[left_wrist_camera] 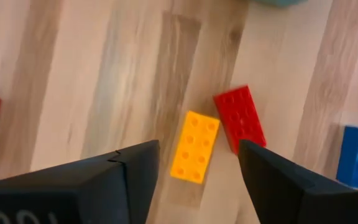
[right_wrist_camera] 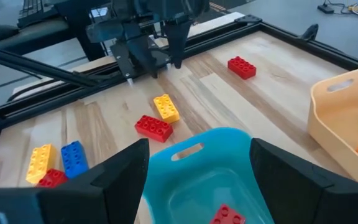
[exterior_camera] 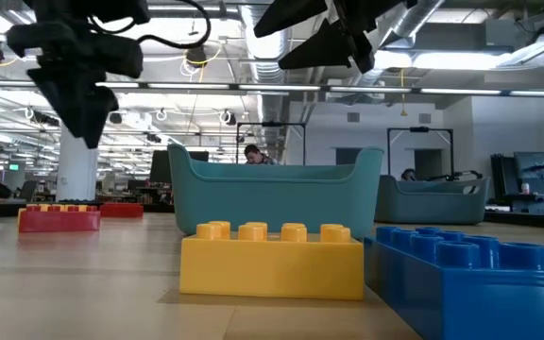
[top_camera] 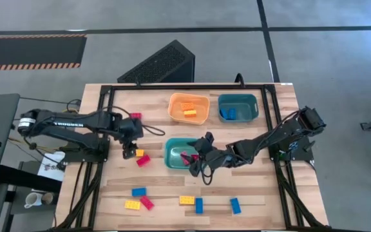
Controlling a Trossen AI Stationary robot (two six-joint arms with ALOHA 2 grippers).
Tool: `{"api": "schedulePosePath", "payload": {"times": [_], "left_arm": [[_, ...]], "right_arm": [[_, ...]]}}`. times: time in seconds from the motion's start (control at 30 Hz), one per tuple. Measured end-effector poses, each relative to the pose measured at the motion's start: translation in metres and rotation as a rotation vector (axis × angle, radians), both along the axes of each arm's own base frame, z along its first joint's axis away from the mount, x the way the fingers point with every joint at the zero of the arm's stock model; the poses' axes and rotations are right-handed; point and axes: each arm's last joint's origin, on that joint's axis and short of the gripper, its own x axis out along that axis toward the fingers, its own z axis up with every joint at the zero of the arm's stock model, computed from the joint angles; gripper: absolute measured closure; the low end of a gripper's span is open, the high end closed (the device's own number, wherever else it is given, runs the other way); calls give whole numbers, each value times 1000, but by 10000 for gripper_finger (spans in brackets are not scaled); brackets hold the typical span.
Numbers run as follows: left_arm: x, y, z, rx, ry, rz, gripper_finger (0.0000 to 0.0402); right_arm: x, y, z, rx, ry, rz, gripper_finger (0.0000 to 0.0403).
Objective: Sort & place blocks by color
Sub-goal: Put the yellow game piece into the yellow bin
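High view: right gripper [top_camera: 201, 156], fingers spread and empty, hangs over the near teal bin [top_camera: 172, 154] — two red blocks [right_wrist_camera: 227, 215] inside. Orange bin [top_camera: 189, 108] holds orange-yellow blocks [top_camera: 187, 109], far teal bin [top_camera: 238, 107] blue ones [top_camera: 228, 114]. Left gripper [top_camera: 130, 151] hovers open above a yellow block [left_wrist_camera: 195, 147] — more blocks [top_camera: 185, 203] are scattered nearby.

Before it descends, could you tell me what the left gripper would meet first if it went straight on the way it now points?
Probably the yellow block: the open left gripper frames it, the red block just beside.

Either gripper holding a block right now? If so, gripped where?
Nothing held. Left gripper is open above the yellow block on the table; right gripper is open and empty over the teal bin.
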Motion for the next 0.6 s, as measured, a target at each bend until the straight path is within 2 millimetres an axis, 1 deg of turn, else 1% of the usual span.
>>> {"api": "schedulePosePath", "payload": {"times": [0.13,0.3,0.47,0.6], "left_arm": [[-4,-8,-3,-5,51,-12,168],[-11,-11,-16,13,113,-4,133],[-13,-11,-27,24,130,0,125],[-11,-11,-27,25,106,2,129]], "right_arm": [[0,0,0,2,-6,0,101],[0,0,0,1,-5,0,101],[0,0,0,-3,-3,2,101],[0,0,1,-16,0,7,101]]}}
